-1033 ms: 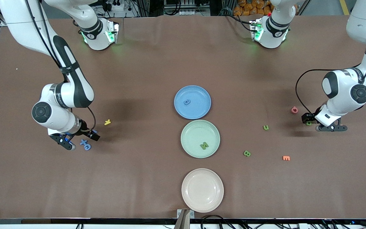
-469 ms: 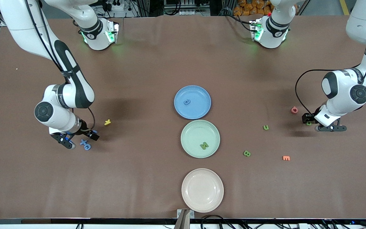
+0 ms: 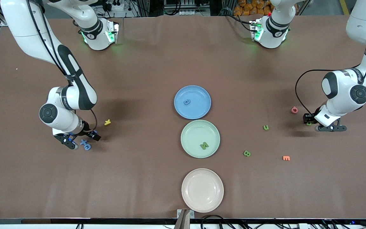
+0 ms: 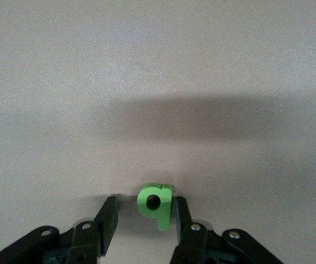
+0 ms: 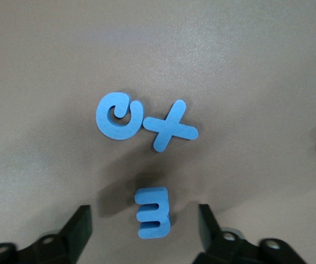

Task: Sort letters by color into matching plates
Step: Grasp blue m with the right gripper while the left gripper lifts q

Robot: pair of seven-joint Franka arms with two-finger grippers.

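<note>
The green letter (image 4: 156,204) under my left claw (image 4: 144,217) looks like a chunky foam piece with a round hole through it, light and a little springy I'd judge, so it should take a squeeze across its flat sides without slipping (pinching near the hole might crush it, so I'd keep the pads on the solid stem). It lies on the counter (image 3: 138,63) toward the left arm's end, and the left claw is down around it, half closed, one finger touching the letter and the other just clear, so I would not call it gripped yet. At the right arm's end the blue 3-shaped letter (image 5: 153,212) sits between the widely parted fingers of my right claw (image 5: 145,228), untouched; its ridged edge offers flat faces for the pads. Just beside it lie a blue x (image 5: 170,125) and a blue curled letter (image 5: 118,115), touching each other, and they could get nudged. In the counter's middle the blue plate (image 3: 192,102) already holds one blue letter (image 3: 186,102), and the mint green plate (image 3: 200,138), nearer the front edge, holds a green N (image 3: 204,145). Two more green letters (image 3: 247,153) (image 3: 266,127) wait between the plates and the left arm's end.
</note>
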